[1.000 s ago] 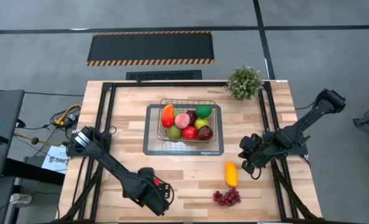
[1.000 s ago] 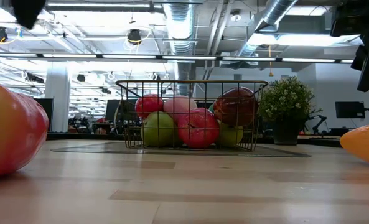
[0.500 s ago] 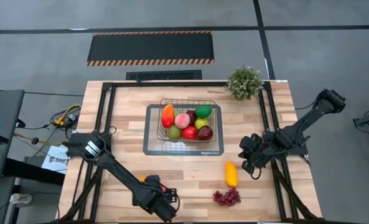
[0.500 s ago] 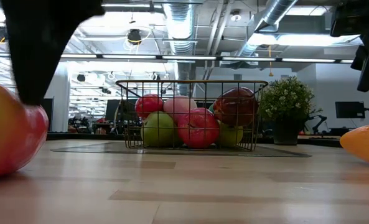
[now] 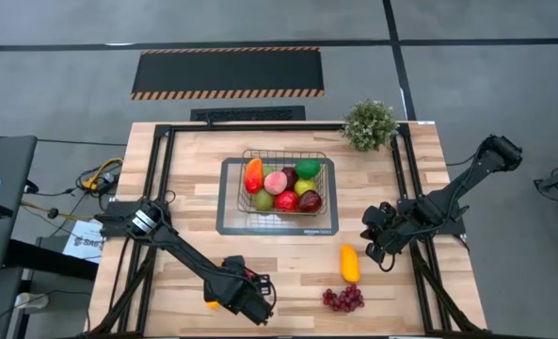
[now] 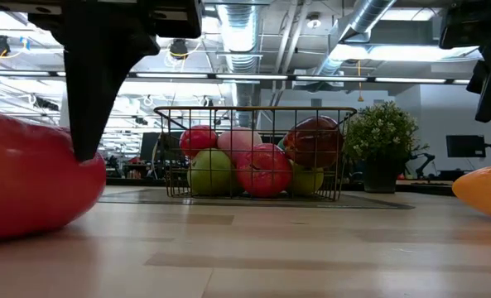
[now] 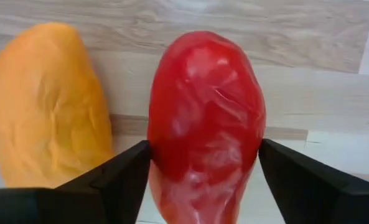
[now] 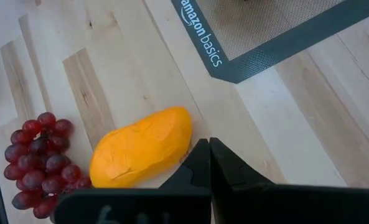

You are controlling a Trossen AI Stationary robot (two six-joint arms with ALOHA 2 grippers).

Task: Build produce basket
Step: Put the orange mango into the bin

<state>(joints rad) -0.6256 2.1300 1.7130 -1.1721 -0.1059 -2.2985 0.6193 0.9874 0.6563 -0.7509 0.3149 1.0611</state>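
My left gripper (image 5: 244, 296) points down near the table's front edge, left of centre. Its fingers are closing on a glossy red fruit (image 7: 206, 124). An orange fruit (image 7: 44, 106) lies right beside the red one; a bit of it shows in the high view (image 5: 212, 303). The wire basket (image 5: 283, 153) stands mid-table, holding several fruits. A yellow-orange fruit (image 5: 350, 263) and a purple grape bunch (image 5: 343, 298) lie on the wood at the front right. My right gripper (image 8: 209, 163) hangs shut above the table's right side, holding nothing. My left gripper has the red fruit between its two fingers, one on each long side (image 7: 154, 163). The fingers come from above, pointing down, and lie across the fruit. The fruit (image 6: 30, 182) rests on the tabletop under the dark finger (image 6: 96, 99).
The basket stands on a grey dark-rimmed mat (image 5: 231, 222). A bushy potted plant (image 5: 369, 123) is at the far right. Black frame rails (image 5: 158, 188) run along both table sides. Bare wood lies between the mat and the front fruits.
My left gripper has come down and a little toward the table's right edge, onto the red fruit. In the low view the fruit has shifted and turned, showing a redder face, with a finger now standing on it.
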